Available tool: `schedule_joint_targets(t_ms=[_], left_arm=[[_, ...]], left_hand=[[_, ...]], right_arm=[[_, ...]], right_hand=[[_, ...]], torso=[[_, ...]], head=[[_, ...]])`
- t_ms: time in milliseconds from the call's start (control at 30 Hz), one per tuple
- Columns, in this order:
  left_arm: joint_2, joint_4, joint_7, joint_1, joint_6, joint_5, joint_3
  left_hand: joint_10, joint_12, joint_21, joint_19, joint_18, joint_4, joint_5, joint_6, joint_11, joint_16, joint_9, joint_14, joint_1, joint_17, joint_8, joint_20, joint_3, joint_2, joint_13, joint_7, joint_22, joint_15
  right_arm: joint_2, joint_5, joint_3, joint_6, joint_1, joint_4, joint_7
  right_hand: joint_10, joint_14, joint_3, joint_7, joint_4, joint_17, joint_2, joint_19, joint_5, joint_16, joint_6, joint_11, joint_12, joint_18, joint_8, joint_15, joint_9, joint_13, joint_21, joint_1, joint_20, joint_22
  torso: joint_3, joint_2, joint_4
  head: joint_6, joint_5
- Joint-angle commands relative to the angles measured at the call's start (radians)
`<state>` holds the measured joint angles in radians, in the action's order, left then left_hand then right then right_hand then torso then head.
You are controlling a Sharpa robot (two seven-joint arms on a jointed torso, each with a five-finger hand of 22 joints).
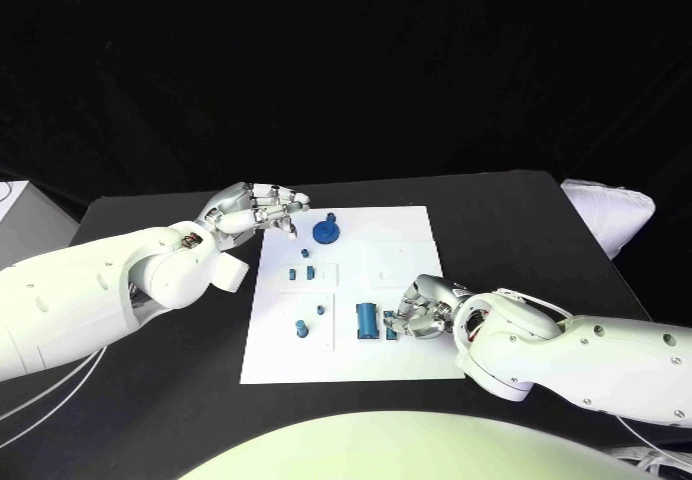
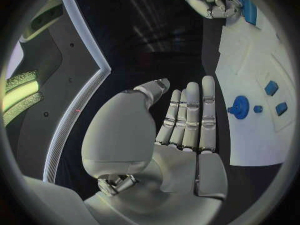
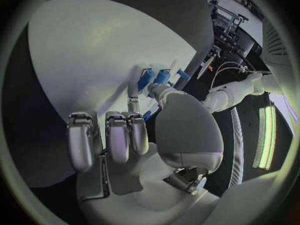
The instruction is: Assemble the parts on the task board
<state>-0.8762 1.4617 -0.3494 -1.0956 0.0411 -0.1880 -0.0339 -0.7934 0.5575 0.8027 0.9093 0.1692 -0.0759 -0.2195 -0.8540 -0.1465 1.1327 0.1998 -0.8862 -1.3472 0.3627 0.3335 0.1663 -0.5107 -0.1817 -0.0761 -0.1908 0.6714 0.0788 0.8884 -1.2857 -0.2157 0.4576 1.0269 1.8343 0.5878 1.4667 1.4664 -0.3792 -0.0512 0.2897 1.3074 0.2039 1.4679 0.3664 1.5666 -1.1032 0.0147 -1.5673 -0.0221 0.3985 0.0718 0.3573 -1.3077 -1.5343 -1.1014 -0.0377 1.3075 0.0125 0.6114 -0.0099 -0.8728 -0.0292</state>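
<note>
Two hands are at the task board (image 1: 411, 225), one at each side. The right hand (image 1: 423, 312) rests at the board's 5 o'clock corner with its fingers curled down around a small blue part (image 1: 391, 325); the right wrist view shows thumb and fingers closing on a blue piece there, so I judge it to be pinching that part, though the contact itself is partly hidden. Just beside it, toward 9 o'clock, lies a longer blue block (image 1: 369, 319).

To do this step well, the hand should keep the part upright, line it up squarely over its seat and press straight down instead of dragging it sideways across the board.

The left hand (image 1: 257, 209) hovers over the board's 11 o'clock corner, holding nothing, its fingers straight and side by side in the left wrist view. The round blue gear-like part (image 1: 327, 232) stands close by, toward 3 o'clock. Smaller blue pegs (image 1: 302, 272) sit mid-board. The right forearm lies low over the desk (image 1: 159, 215); the left reaches in from 9 o'clock.
</note>
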Motion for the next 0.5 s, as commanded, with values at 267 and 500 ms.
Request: schedule_joint_targets(t_ms=[267, 500], left_arm=[[0.001, -0.001, -0.005, 0.0, -0.009, -0.003, 0.001], [0.0, -0.001, -0.004, 0.0, -0.009, -0.003, 0.001]], left_hand=[[0.006, -0.005, -0.005, 0.003, 0.014, 0.0, -0.003, 0.004, -0.001, 0.001, -0.002, 0.005, -0.007, 0.001, 0.006, 0.006, -0.006, 0.003, 0.001, 0.001, 0.0, 0.001], [0.007, -0.005, -0.004, 0.003, 0.014, 0.0, -0.004, 0.004, -0.002, 0.001, -0.002, 0.005, -0.008, 0.001, 0.007, 0.006, -0.007, 0.004, 0.002, 0.0, 0.0, 0.002]], right_arm=[[0.016, 0.001, 0.0, -0.033, -0.002, 0.007, -0.056], [0.036, 0.011, 0.0, -0.043, -0.002, 0.012, -0.087]], right_hand=[[0.104, 0.104, 0.029, -0.006, 0.0, 0.263, 0.016, 0.093, -0.049, 0.004, 0.001, 0.001, -0.003, 0.014, -0.001, 0.003, -0.001, -0.263, 0.007, 0.015, 0.006, 0.252], [0.104, 0.104, 0.297, -0.002, 0.004, 0.263, -0.048, 0.092, -0.14, 0.004, -0.001, 0.003, -0.003, 0.014, 0.014, 0.005, -0.005, -0.263, 0.007, 0.092, 0.006, 0.252]], torso=[[0.0002, 0.0, 0.0004], [0.0011, 0.001, -0.0002]], head=[[0.0, 0.002], [0.0, 0.002]])
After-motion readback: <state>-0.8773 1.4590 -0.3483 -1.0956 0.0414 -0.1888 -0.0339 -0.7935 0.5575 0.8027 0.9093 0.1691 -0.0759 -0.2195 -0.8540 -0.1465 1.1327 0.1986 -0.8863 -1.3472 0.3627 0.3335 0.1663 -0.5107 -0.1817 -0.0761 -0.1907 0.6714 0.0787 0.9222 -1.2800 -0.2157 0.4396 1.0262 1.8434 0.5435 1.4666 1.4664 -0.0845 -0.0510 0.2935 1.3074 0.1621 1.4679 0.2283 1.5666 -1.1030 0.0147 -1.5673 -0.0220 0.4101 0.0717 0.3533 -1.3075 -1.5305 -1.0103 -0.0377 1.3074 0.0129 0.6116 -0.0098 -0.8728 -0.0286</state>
